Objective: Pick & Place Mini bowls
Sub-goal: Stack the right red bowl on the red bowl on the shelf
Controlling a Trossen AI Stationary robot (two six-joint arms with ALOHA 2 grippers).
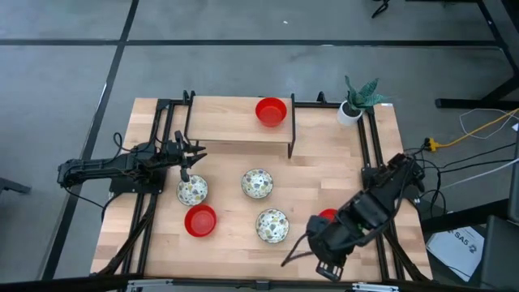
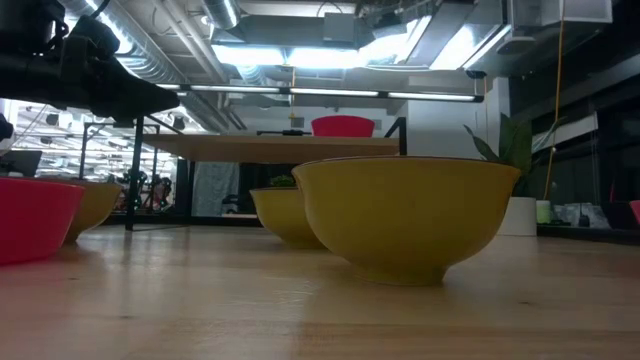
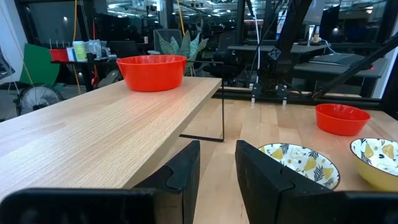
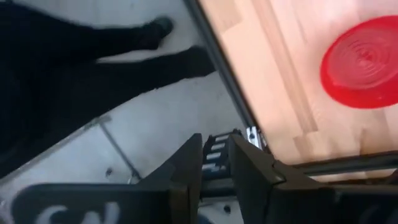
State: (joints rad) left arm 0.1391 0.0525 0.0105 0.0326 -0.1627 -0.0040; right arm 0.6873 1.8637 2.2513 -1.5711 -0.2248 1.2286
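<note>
Red: one mini bowl [image 1: 271, 111] is sitting on the raised shelf [image 1: 235, 128], far beyond the left pincer [image 1: 186, 170], whose narrowly parted fingers are holding nothing; five bowls are remaining on the worktop [image 1: 235, 243], the right pincer [image 1: 328, 264] also empty.

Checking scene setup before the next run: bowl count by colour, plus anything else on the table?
Red bowls: 3, on the raised shelf, front left, and under the right arm
Patterned white bowls: 3, left, centre, front
Plant pot: 1
Total: 7
</note>
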